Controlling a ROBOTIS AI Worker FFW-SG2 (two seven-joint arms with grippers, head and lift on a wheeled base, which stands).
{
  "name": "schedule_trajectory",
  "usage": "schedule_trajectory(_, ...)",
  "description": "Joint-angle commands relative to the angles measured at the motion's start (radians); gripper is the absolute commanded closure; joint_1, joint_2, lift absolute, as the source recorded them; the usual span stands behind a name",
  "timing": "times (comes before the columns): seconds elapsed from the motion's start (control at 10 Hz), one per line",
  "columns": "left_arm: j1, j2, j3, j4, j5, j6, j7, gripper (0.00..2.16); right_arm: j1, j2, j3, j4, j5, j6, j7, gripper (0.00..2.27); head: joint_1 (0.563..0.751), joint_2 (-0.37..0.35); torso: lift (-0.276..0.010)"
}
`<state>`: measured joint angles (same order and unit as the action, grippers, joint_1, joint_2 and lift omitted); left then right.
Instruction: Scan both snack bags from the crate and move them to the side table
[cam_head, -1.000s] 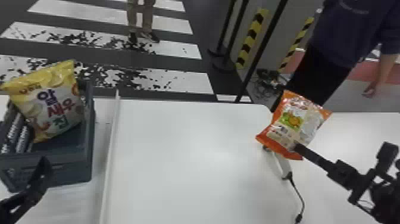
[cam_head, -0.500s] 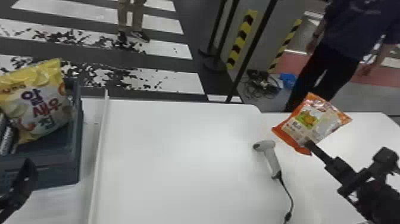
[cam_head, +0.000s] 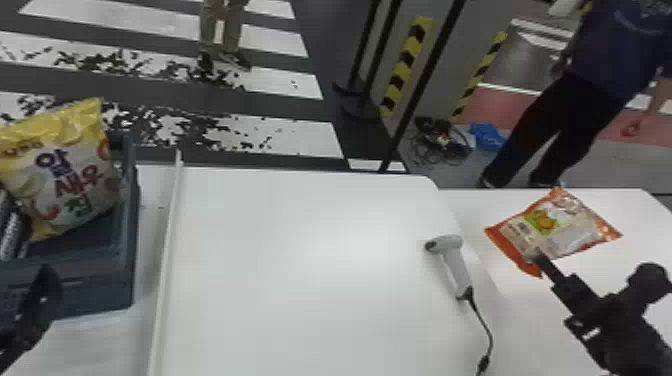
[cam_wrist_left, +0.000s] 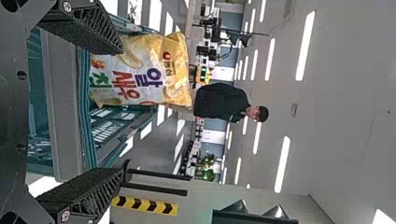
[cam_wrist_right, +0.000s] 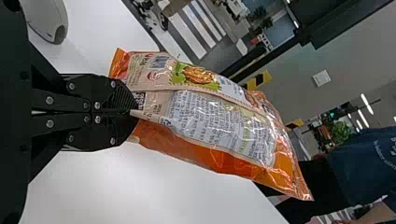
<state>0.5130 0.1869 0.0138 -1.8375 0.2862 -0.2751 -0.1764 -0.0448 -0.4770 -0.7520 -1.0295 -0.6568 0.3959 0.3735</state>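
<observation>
Orange bag (cam_head: 555, 225) has shifted farther right, pinched in the right tool (cam_head: 539, 259); left tool (cam_head: 41, 297) spread wide.

Rm btwn rail (cam_head: 165, 275) & scanner (cam_head: 455, 262) | crate (cam_head: 97, 295) L | cord (cam_head: 484, 322) R, prob. flat

One snack bag (cam_head: 65, 175) sits in the crate (cam_head: 100, 295), left of the scanner (cam_head: 456, 262).

The head view's left edge crops the crate (cam_head: 97, 294) and, seemingly, the yellow bag (cam_head: 62, 172).
</observation>
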Motion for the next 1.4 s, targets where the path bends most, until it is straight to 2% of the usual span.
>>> schedule_trajectory(0.0,-0.001,0.003,0.000,0.000,0.002,0.001,0.000,0.10,-0.041,-0.029,0.029,0.098,-0.020,-0.044,-0.024,2.24,0.695,-0.350,-0.099)
schedule_trajectory(0.1,-0.001,0.005,0.000,-0.003,0.004,-0.002,0.000,0.10,-0.060,-0.035,0.045,0.126,-0.020,-0.053,-0.068,2.20,0.695,-0.350,-0.099)
schedule_trajectory(0.2,-0.001,0.008,0.000,-0.005,0.008,-0.002,-0.002,0.10,-0.076,-0.038,0.051,0.155,-0.021,-0.053,-0.090,1.97,0.695,-0.350,-0.099)
schedule_trajectory(0.3,-0.001,0.008,0.000,-0.005,0.010,-0.002,-0.002,0.10,-0.081,-0.038,0.052,0.164,-0.023,-0.053,-0.099,1.49,0.695,-0.350,-0.099)
schedule_trajectory(0.4,0.001,0.009,0.000,-0.008,0.010,-0.002,-0.002,0.10,-0.081,-0.038,0.054,0.166,-0.038,-0.053,-0.105,0.72,0.695,-0.350,-0.099)
schedule_trajectory(0.5,0.002,0.011,0.000,-0.009,0.010,-0.002,-0.002,0.10,-0.079,-0.038,0.054,0.166,-0.047,-0.053,-0.119,0.15,0.695,-0.350,-0.099)
schedule_trajectory(0.7,0.007,0.013,0.002,-0.014,0.010,-0.002,-0.002,0.10,-0.072,-0.038,0.052,0.163,-0.056,-0.053,-0.131,0.08,0.695,-0.350,-0.099)
schedule_trajectory(0.9,0.010,0.013,0.005,-0.017,0.010,-0.002,-0.002,0.10,-0.023,-0.017,0.045,0.071,-0.098,-0.059,-0.145,0.08,0.695,-0.350,-0.099)
schedule_trajectory(1.1,0.012,0.008,0.005,-0.020,0.010,-0.002,-0.003,0.10,0.057,0.046,0.074,-0.129,-0.107,-0.093,-0.173,0.08,0.695,-0.350,-0.099)
schedule_trajectory(1.2,0.012,0.006,0.006,-0.022,0.010,-0.002,-0.002,0.10,0.109,0.078,0.109,-0.256,-0.066,-0.127,-0.200,0.08,0.695,-0.350,-0.099)
schedule_trajectory(1.3,0.012,0.003,0.006,-0.022,0.005,0.001,-0.002,0.10,0.157,0.126,0.137,-0.382,0.026,-0.145,-0.209,0.08,0.695,-0.350,-0.099)
